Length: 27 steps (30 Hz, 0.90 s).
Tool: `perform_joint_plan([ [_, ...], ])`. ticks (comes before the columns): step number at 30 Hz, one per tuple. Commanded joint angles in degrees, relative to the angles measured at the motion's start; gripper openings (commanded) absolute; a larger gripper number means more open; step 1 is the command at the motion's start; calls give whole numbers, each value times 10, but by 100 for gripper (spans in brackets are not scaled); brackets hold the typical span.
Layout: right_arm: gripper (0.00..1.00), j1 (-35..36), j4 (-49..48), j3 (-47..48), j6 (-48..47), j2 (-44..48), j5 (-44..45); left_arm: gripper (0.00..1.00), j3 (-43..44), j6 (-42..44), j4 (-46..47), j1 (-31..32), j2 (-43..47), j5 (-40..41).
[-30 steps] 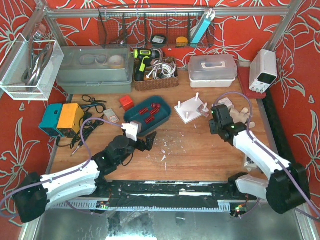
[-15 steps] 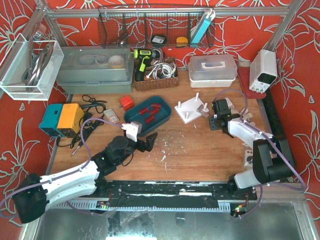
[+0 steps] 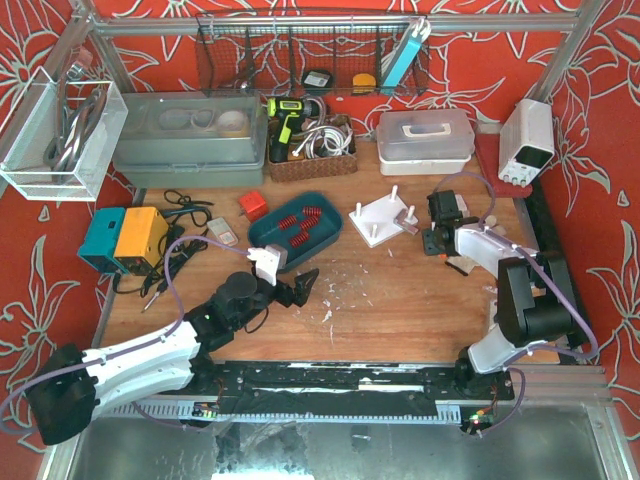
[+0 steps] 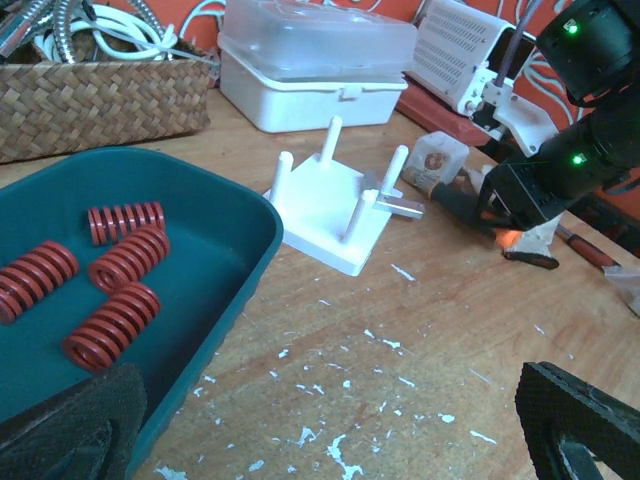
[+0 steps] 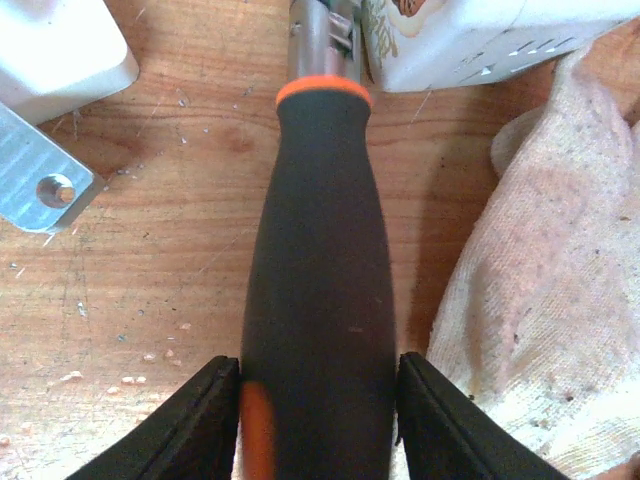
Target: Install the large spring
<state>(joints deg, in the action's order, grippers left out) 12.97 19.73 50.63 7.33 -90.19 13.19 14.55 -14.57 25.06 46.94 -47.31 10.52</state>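
Note:
Several red springs [image 4: 115, 325] lie in a teal tray [image 4: 240, 260], which also shows in the top view [image 3: 262, 238]. The white peg base [image 4: 330, 205] stands to its right, with bare pegs, at the table's back middle [image 3: 378, 218]. My left gripper [image 4: 330, 440] is open and empty, low over the table just in front of the tray [image 3: 297, 287]. My right gripper [image 5: 318, 420] is shut on a black tool handle with an orange collar [image 5: 315, 270]. It sits right of the peg base [image 3: 437, 240].
A metal bracket [image 5: 40, 180] lies by the base's corner. A cloth [image 5: 540, 300] and a small white box [image 5: 480, 40] lie beside the tool. A wicker basket [image 4: 90, 100], a white lidded box [image 4: 310, 60] and a power supply [image 3: 527, 140] stand at the back.
My right arm has folded in, its elbow swinging from the lower right to beside the gripper. The right gripper shifted slightly back. My left gripper edged a little right.

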Motion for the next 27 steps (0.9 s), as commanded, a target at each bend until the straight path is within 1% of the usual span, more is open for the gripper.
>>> perform_joint_plan([
  [1,48,-4,21,20,0,3,21,100,-3,3,24,3,-2,-4],
  [5,52,-5,27,22,2,9,24,100,-2,4,23,3,-4,-4],
  [9,53,-4,36,22,8,32,15,100,-2,5,23,3,-4,-4],
  [14,54,-1,45,30,5,81,-52,100,-2,9,27,3,-4,-20],
  [18,52,8,9,27,-22,101,-130,100,-2,17,37,3,-7,-54],
  [21,49,24,6,43,-46,82,-137,100,-1,18,44,3,-13,-77],
  [24,46,34,38,85,-70,31,-127,100,0,20,44,3,-15,-78],
  [27,44,40,43,112,-88,-13,-130,100,0,22,40,3,-11,-75],
])
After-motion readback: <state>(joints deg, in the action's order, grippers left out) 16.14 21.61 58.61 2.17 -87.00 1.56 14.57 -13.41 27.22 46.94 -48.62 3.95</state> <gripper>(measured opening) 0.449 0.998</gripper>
